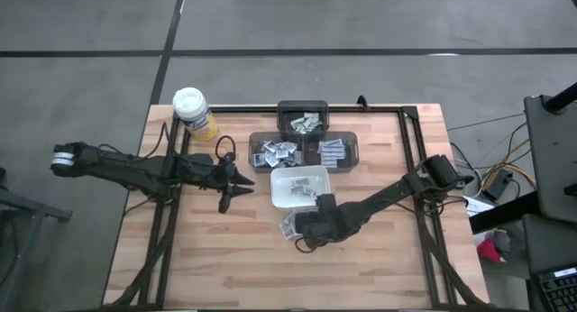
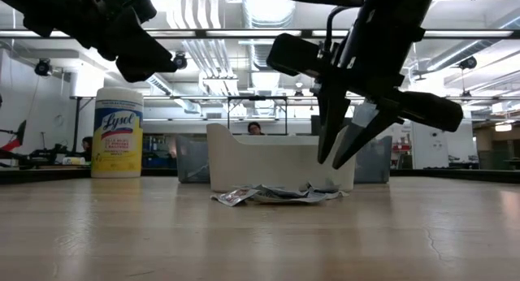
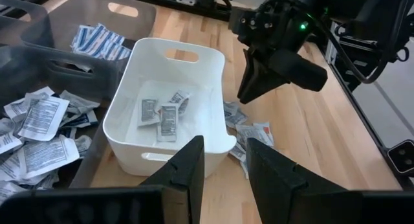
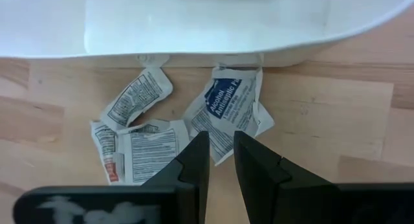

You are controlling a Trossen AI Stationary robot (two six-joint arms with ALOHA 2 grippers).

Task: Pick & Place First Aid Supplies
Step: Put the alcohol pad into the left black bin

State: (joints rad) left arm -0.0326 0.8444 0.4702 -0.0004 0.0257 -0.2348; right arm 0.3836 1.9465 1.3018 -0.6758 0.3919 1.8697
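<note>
Several small flat packets (image 4: pixel 223 111) lay loose on the desk (image 1: pixel 379 258), bunched just beside the near wall of the white dish (image 3: pixel 213 81); in the right wrist view at least three showed, one with bluish print, one with a reddish edge. Three more packets (image 3: pixel 160 117) lay inside the dish on its floor. Right tool (image 4: pixel 221 156) hung directly over the loose bunch, tips pointing down, fingers (image 4: pixel 194 160) drawn near together with a narrow gap between them, nothing pinched; in the low view its tips stood clear above the packets, not touching. Left tool (image 1: pixel 227 197) hovered over bare desk to the left of the dish, well apart from the packets, its fingers (image 3: pixel 187 172) likewise a little apart and holding nothing. Beyond the dish sat dark grey bins (image 1: pixel 261 139) holding many more packets, some white with grey print, some with blue stripes. Yellow canister (image 1: pixel 195 113) with white lid stood upright at the far left corner of the desk. Low view: a person (image 2: pixel 255 128) partly visible in the room behind the dish.
</note>
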